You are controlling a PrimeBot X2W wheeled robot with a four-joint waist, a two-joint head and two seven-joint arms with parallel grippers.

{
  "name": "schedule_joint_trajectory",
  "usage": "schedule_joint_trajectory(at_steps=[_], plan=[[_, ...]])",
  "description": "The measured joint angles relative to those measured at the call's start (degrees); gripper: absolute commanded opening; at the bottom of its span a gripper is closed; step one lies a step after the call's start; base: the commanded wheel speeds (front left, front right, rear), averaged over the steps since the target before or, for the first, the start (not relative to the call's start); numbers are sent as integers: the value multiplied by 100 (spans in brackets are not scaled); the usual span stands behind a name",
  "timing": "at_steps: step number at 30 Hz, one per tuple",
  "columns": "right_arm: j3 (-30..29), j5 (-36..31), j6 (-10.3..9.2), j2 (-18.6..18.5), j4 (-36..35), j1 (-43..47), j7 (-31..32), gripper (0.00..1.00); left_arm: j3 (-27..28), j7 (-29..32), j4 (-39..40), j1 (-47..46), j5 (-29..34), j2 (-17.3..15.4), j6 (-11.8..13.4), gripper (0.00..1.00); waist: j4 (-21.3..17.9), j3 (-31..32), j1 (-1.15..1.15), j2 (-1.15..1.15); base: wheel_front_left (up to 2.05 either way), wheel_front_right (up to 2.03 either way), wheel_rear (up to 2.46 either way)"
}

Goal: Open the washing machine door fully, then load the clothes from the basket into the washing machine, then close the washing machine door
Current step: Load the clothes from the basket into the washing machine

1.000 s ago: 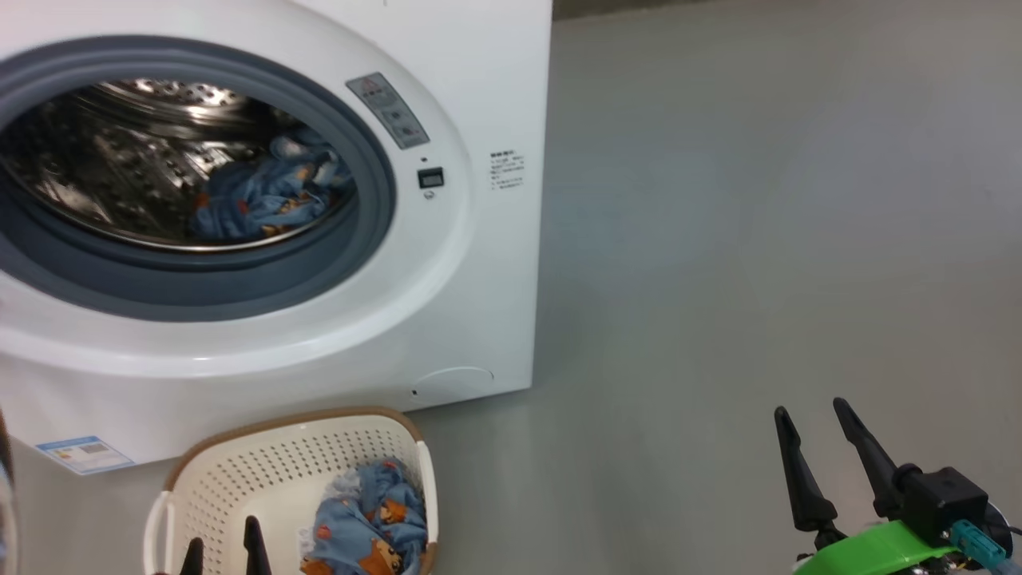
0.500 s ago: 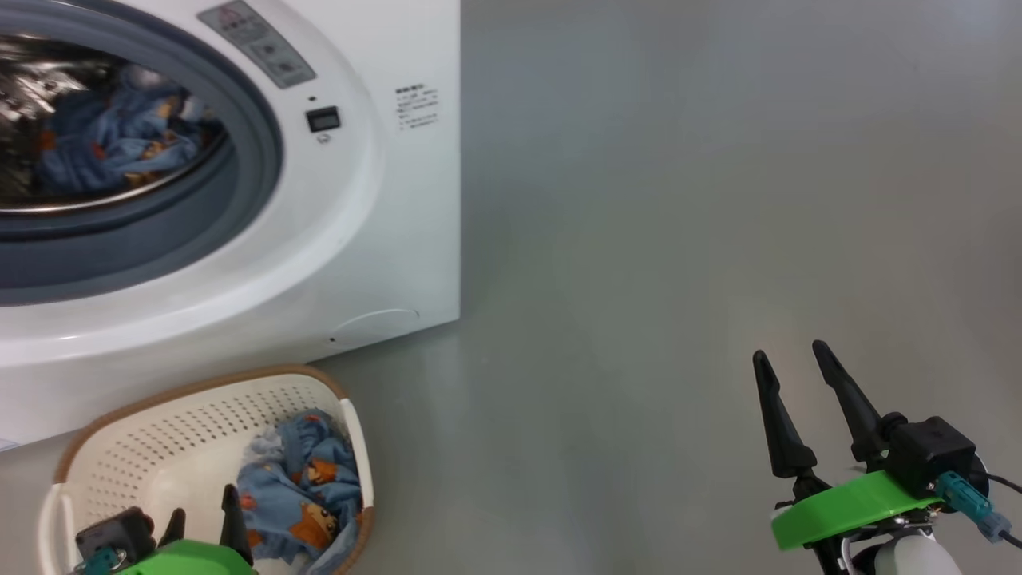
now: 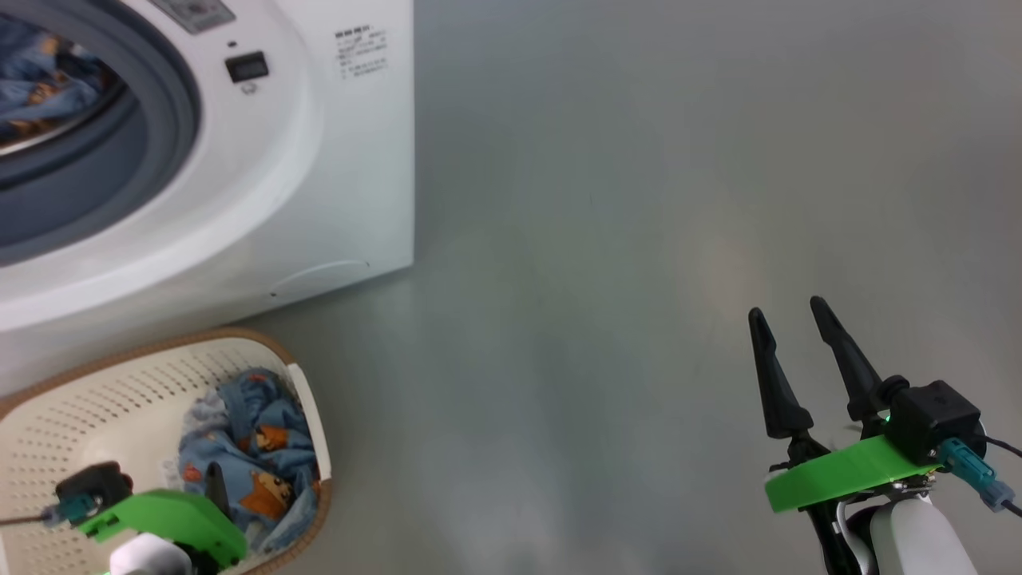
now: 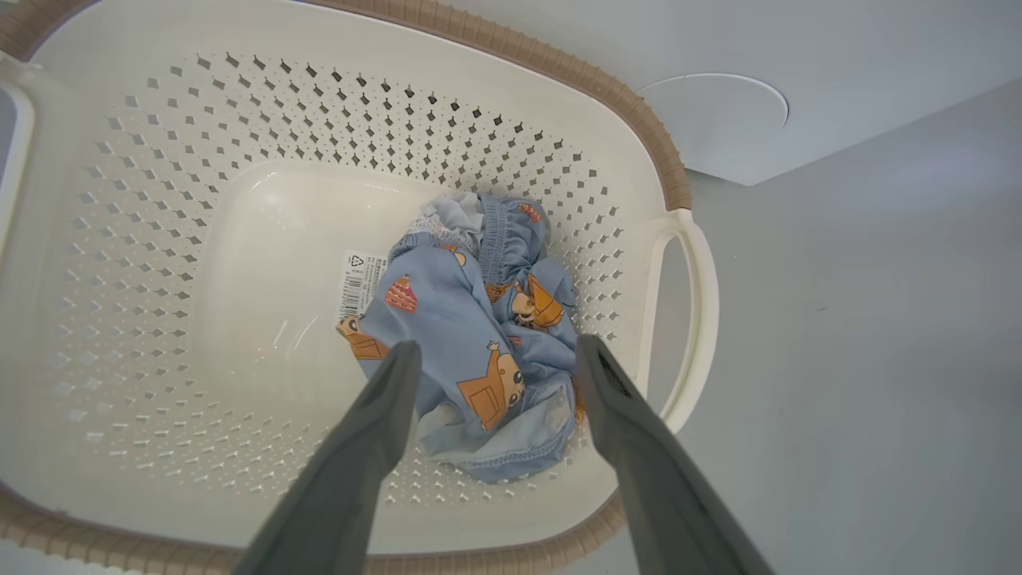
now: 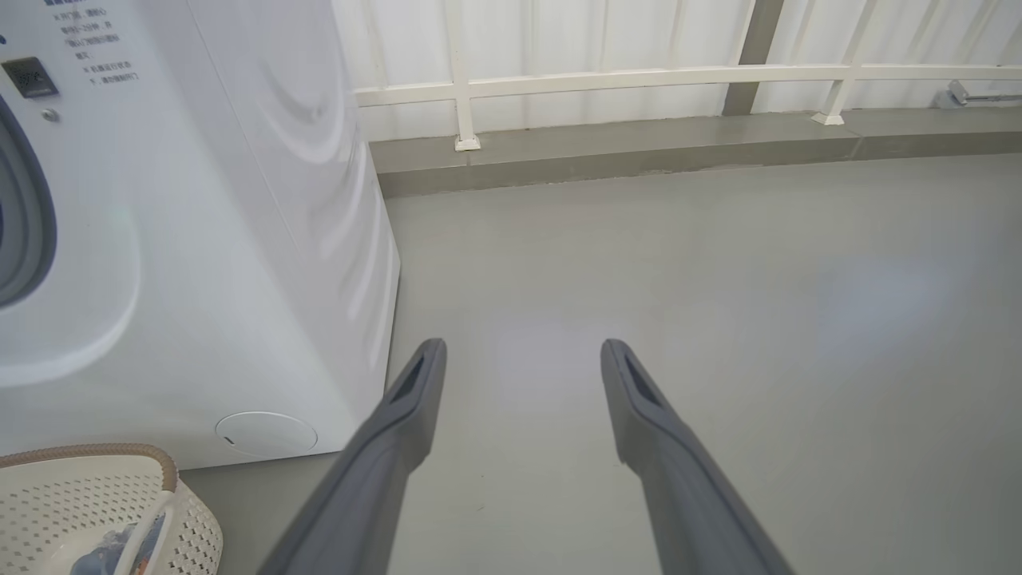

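Over basket (image 4: 239,120), left gripper (image 4: 497,347) gapes wide above clothes (image 4: 471,319) at its handle end.
Head view adds blue fabric (image 3: 40,84) inside washing machine (image 3: 335,160); right gripper (image 5: 520,347) wide over floor (image 5: 718,279).

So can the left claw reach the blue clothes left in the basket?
Probably yes. The left claw is open and points down at a slant at the clothes, which lie uncovered in the basket. Nothing sits between its fingers and the bundle, so the way looks free.
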State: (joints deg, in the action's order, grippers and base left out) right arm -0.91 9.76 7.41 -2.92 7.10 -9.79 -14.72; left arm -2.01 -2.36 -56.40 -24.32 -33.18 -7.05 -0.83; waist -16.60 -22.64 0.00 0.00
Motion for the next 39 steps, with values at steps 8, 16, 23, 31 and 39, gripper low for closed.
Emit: schedule_joint_trajectory(at_steps=[8,16,23,31,39], plan=[[3,1,0,15,-40,-151,0,100,-21,-112,-775,-713,-22,-89,-54,100,-92,-490,0,0,0,0,0],[8,48,0,27,-115,-355,0,100,-116,-185,-1212,-1324,-7,-199,-103,100,-162,-1019,0,0,0,0,0],[-10,54,0,34,-226,-577,-1,100,-226,-182,-1448,-1767,55,-222,-92,100,-140,-1496,0,0,0,0,0],[-13,77,0,38,-370,-784,-1,100,-355,-152,-1597,-2218,177,-314,-33,100,-32,-2015,0,0,0,0,0],[-54,101,0,37,-455,-810,-1,100,-405,-185,-1648,-2632,183,-372,10,100,2,-2471,0,0,0,0,0]])
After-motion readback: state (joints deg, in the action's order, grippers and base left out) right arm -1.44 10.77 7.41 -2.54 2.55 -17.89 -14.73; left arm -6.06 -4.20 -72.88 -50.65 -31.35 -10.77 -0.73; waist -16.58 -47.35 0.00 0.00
